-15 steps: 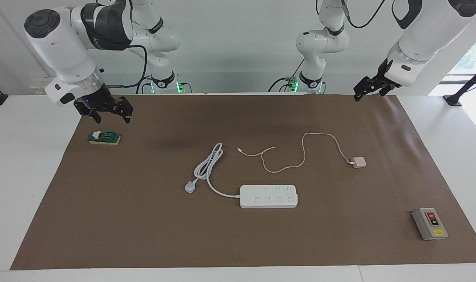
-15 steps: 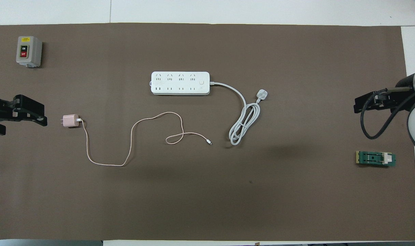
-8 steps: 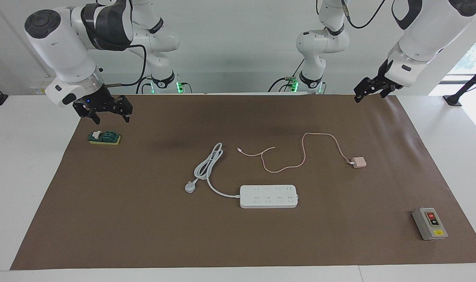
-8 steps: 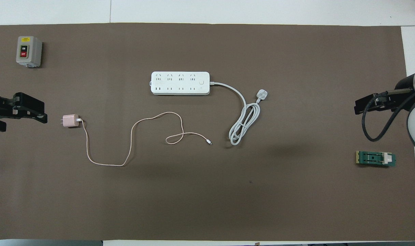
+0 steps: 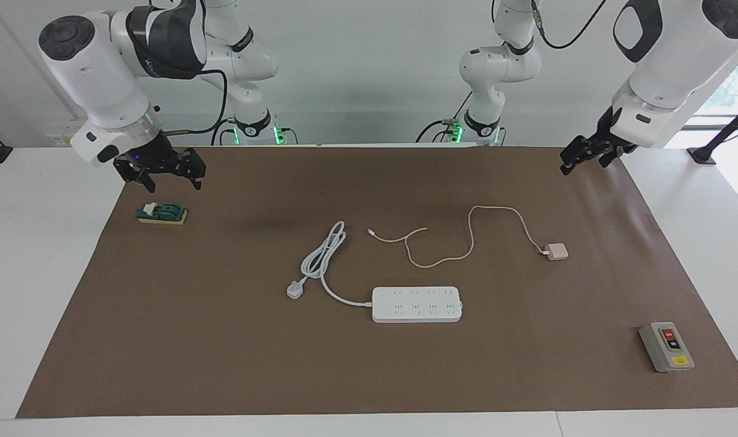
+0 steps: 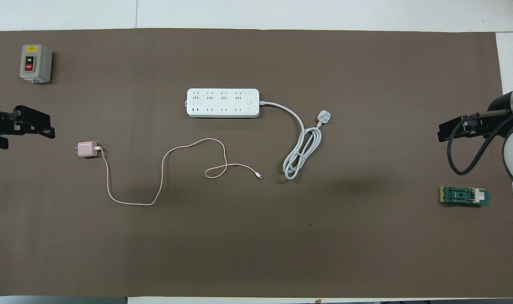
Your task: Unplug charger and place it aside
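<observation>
The pale-pink charger [image 5: 555, 251] lies on the brown mat toward the left arm's end, also in the overhead view [image 6: 87, 149]. Its thin pink cable [image 5: 470, 238] trails loose across the mat to a small connector. It lies apart from the white power strip [image 5: 417, 304], nearer to the robots than the strip and plugged into nothing. My left gripper [image 5: 582, 165] is open and empty, up in the air over the mat's edge beside the charger [image 6: 24, 137]. My right gripper [image 5: 169, 173] is open and empty over the mat's edge at the right arm's end.
The power strip's thick white cord and plug [image 5: 294, 290] lie coiled beside it. A grey switch box [image 5: 666, 346] stands at the mat's corner toward the left arm's end. A green knife switch [image 5: 162, 213] lies just below my right gripper.
My left gripper has drifted toward the grey switch box. My right gripper has shifted only slightly. The charger and cable have not moved.
</observation>
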Tool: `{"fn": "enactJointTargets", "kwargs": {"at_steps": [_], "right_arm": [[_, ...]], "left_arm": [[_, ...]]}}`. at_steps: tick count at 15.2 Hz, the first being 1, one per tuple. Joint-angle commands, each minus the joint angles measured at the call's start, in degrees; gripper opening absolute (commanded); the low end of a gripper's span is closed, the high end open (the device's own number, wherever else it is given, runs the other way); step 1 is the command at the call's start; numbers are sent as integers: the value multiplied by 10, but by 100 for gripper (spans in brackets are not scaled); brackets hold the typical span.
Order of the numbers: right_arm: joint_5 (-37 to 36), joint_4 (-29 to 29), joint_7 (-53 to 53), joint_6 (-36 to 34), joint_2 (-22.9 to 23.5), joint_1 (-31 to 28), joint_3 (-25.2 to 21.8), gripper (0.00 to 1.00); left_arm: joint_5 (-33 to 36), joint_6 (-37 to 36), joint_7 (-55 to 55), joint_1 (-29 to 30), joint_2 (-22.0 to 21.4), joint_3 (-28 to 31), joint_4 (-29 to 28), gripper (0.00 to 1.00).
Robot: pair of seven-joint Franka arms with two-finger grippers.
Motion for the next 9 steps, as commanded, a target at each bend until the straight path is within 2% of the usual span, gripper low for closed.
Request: {"fn": "enactJointTargets", "kwargs": {"at_steps": [1,3,4,5,7,9], "right_arm": [[-9,-10,-12,-3,-8,-8,5,100],[-9,-10,-11,-3,-9,-8,5,100],[-9,-10,-11,-3,-9,-7,5,100],[-9,-10,-11,-3,-9,-7,5,100],[-9,-10,-11,-3,-9,-7,5,100],[-9,-10,-11,-3,-9,-7,5,100]], "left_arm": [[8,100,17,20,-15,5,-98,100],[8,166,18,23,-11,5,-151,100],[8,170,17,22,-13,6,-157,100],[10,138,17,15,-7,5,-131,100],[10,21,17,12,15,1,-38,100],[10,-57,19,12,7,0,15,100]]}}
